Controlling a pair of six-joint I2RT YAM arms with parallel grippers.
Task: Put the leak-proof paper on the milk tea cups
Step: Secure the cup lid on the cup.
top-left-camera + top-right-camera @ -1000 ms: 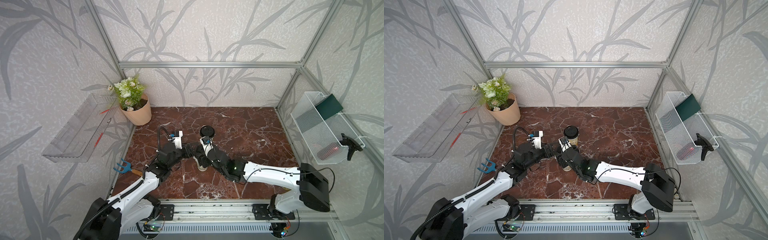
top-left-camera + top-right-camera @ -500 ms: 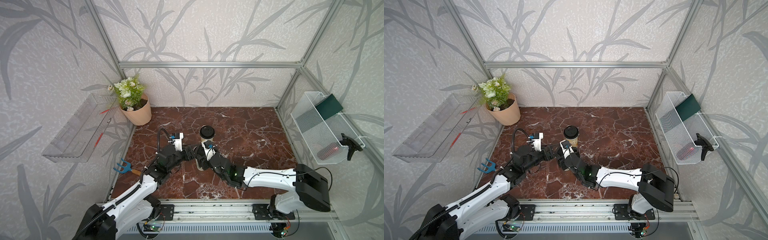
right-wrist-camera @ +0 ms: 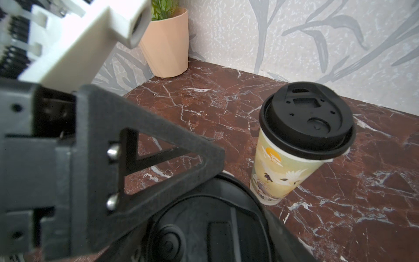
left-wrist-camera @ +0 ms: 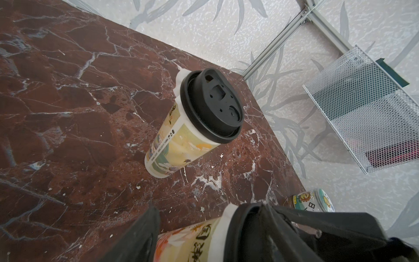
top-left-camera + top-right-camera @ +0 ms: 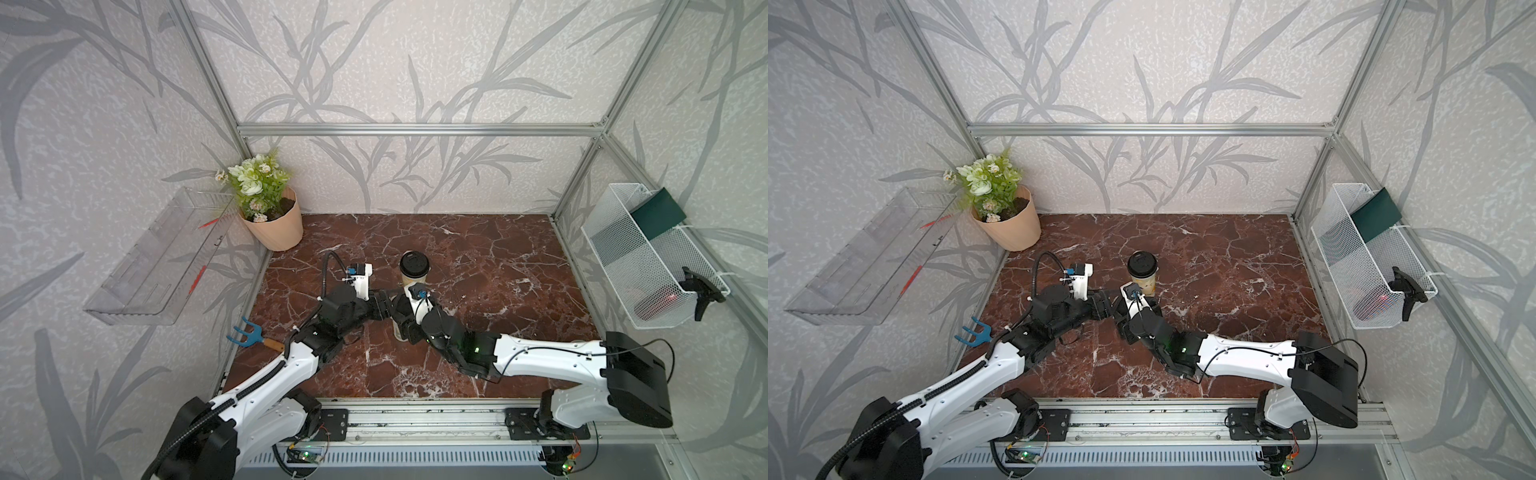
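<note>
Crowding is judged the chief hazard. In both top views the left end effector (image 5: 385,309) and the right end effector (image 5: 406,318) are seen gathered from opposite sides on the near cup (image 5: 399,331), while the far cup (image 5: 414,275) is stood upright just behind it on the counter (image 5: 498,282). Both cups being tall and narrow-based, the near cup could be toppled by any sideways drag when the end effectors are drawn off, and the far cup could be struck in passing. In the left wrist view the leak-proof paper (image 4: 181,78) is seen as a white edge trapped under the far lid (image 4: 213,106), and a second leak-proof paper (image 4: 227,212) is seen likewise under the near lid (image 4: 242,231). The left end effector's fingers (image 4: 138,236) are set to either side of the near cup, one against its wall; whether it is clamped or merely bracketed cannot be told. In the right wrist view the near lid (image 3: 204,231) is shown close up beside a finger (image 3: 158,130) of the left end effector; the right end effector's own jaws are not clearly shown, so its state cannot be told. Should the lid be caught as that end effector is raised, the paper could be dragged out with it.
</note>
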